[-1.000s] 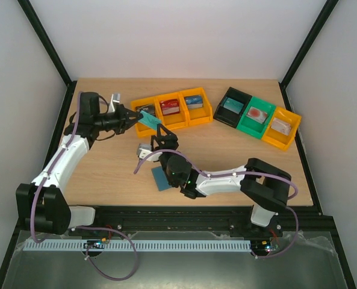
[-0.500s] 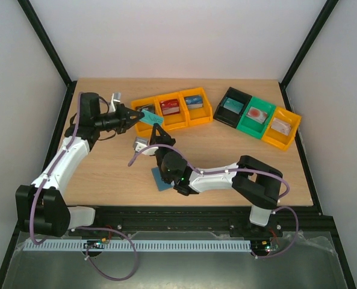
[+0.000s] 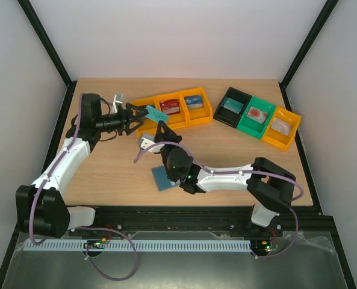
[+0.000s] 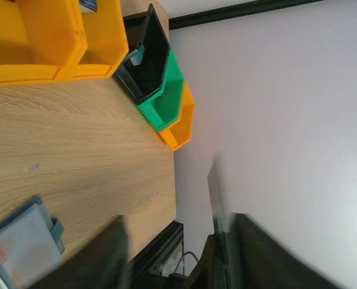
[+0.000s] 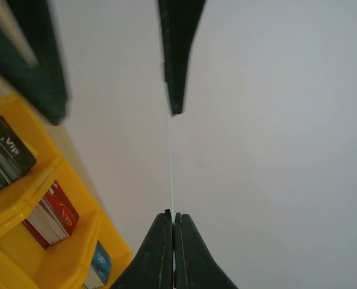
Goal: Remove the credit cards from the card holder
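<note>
1 card out, mid-air, far left.
Right gripper (image 3: 160,126) pinched shut on thin teal plastic credit card (image 3: 153,114); left gripper (image 3: 137,113) jaws apart around it. Teal-blue wallet-like card holder (image 3: 161,178) lay nearer, contents unclear.

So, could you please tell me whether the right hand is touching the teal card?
Touching. The right wrist view shows the right hand shut on the teal card, which is seen edge-on between its fingertips.

One teal credit card (image 3: 155,114): off table, tilted, pinched at lower edge by right gripper (image 3: 161,124). Teal-blue card holder (image 3: 161,178): flat on table, clear sleeve showing.
</note>
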`<control>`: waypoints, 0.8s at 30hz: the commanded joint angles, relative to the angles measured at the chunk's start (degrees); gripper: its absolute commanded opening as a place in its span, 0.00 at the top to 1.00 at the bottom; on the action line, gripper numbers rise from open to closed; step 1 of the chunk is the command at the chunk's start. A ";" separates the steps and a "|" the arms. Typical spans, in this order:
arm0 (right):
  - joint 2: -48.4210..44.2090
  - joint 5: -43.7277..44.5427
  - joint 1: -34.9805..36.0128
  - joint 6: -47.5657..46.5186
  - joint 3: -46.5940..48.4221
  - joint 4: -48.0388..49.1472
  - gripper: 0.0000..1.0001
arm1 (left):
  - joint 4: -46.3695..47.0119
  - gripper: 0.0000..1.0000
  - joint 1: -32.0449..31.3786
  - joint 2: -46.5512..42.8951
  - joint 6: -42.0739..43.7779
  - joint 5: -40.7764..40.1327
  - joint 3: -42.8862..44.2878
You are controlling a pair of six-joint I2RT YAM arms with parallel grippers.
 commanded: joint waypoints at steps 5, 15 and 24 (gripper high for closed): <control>-9.92 -3.28 -2.45 14.35 -2.45 -13.20 0.98 | 3.36 0.00 2.56 -1.15 3.28 6.29 1.02; -25.66 -14.83 -6.81 28.26 -5.02 -35.62 0.98 | -28.84 0.01 3.96 0.32 52.87 -2.41 19.07; -32.43 -19.53 -13.33 35.36 -6.82 -44.09 0.98 | -47.28 0.00 3.25 -0.41 85.90 -23.55 19.72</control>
